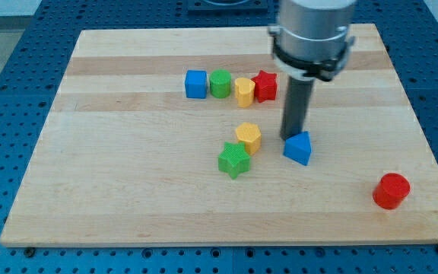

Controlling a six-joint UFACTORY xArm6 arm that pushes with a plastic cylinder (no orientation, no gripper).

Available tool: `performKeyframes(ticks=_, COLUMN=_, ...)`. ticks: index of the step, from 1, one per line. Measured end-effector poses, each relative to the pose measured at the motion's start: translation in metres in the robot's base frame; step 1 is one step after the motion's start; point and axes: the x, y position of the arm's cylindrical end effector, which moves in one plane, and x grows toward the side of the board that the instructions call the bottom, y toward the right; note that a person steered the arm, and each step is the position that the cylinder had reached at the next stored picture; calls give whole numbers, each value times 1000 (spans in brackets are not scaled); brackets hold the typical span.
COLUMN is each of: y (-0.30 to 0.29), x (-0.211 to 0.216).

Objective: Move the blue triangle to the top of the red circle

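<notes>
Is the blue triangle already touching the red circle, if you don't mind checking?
No, the blue triangle sits near the board's middle with my tip at its upper left, while the red circle lies apart toward the view's lower right.

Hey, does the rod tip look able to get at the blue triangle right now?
Probably yes. My tip sits right at the blue triangle, on its upper-left edge, with nothing between them. The nearest other block, the yellow one, lies off to the view's left.

A pale wooden board point(128, 198) is lying on a blue perforated table point(6, 46). Near the frame's upper centre, a blue cube point(195, 84), green cylinder point(220, 83), yellow block point(243, 91) and red star block point(265, 86) are sitting in a row. Below them, a yellow hexagonal block point(249, 138) is touching a green star block point(233, 160).
</notes>
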Motion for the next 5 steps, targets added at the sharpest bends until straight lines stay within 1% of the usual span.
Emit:
performKeyframes(ticks=1, y=32, x=9)
performKeyframes(ticks=2, y=28, x=11)
performKeyframes(ticks=3, y=-4, x=1)
performKeyframes(ticks=4, y=-28, x=10)
performKeyframes(ticks=5, y=-25, x=33)
